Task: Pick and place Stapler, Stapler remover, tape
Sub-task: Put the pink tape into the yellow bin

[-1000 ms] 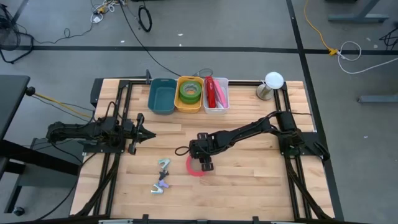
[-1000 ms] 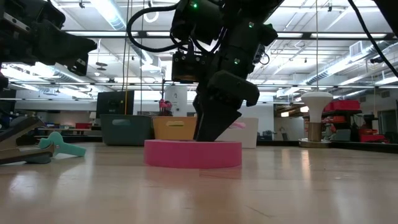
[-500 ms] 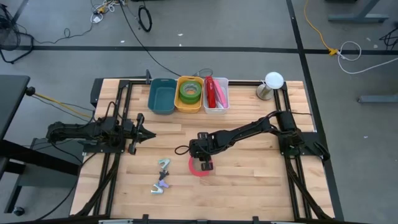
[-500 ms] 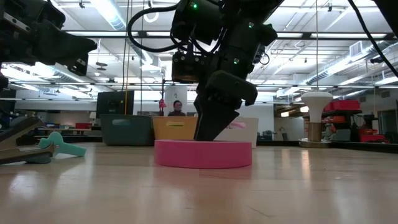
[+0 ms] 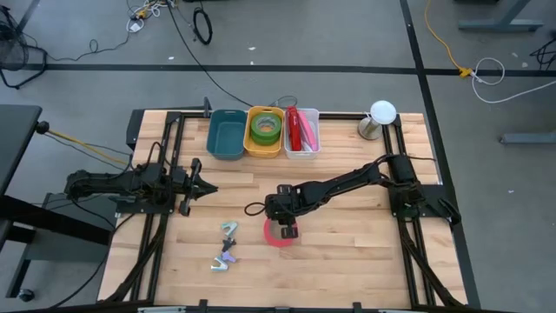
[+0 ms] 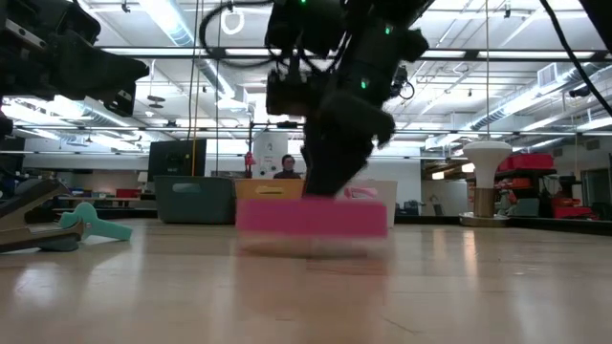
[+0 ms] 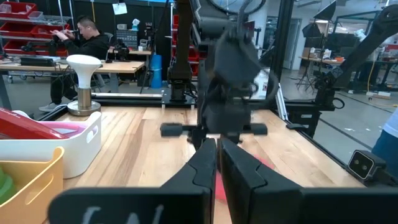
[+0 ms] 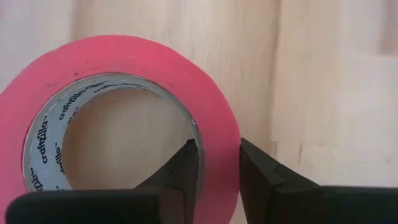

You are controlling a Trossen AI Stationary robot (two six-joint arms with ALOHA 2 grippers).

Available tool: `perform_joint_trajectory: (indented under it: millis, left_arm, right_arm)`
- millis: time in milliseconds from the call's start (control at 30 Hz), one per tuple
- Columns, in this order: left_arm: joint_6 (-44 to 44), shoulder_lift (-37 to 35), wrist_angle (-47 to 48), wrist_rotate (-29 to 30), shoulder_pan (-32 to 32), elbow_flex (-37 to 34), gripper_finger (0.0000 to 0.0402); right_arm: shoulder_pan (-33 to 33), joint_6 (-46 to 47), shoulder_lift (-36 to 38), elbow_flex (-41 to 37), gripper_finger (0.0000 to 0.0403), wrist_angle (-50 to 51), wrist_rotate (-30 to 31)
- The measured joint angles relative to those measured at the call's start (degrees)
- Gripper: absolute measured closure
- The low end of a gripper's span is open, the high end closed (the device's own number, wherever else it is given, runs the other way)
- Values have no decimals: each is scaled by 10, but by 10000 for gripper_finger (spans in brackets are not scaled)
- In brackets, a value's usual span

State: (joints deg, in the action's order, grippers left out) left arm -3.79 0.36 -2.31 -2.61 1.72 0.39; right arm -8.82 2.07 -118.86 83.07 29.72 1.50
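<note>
In the yellow bin point(image 5: 264, 143) lies green tape point(image 5: 265, 128); right claw point(image 5: 287, 231) grips pink tape point(image 5: 276, 237).

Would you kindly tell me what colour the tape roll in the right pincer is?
Pink tape roll, grey inner core; clearest in the right wrist view.

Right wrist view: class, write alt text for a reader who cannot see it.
The right gripper has its two dark fingers closed on the wall of a pink tape roll, one inside the hole and one outside, over a pale wooden table.
</note>
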Motion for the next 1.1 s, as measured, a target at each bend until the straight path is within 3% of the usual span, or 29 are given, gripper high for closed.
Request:
perform_joint_trajectory:
  millis: [600, 967, 1100]
  left_arm:
    - [0, 0, 0, 0, 0, 0, 376]
    - [0, 0, 0, 0, 0, 0, 376]
    - [0, 0, 0, 0, 0, 0, 376]
  right_arm:
    - [33, 53, 128, 1, 313, -44, 37]
    - [51, 108, 139, 1, 313, -61, 40]
    - [57, 107, 141, 4, 313, -56, 67]
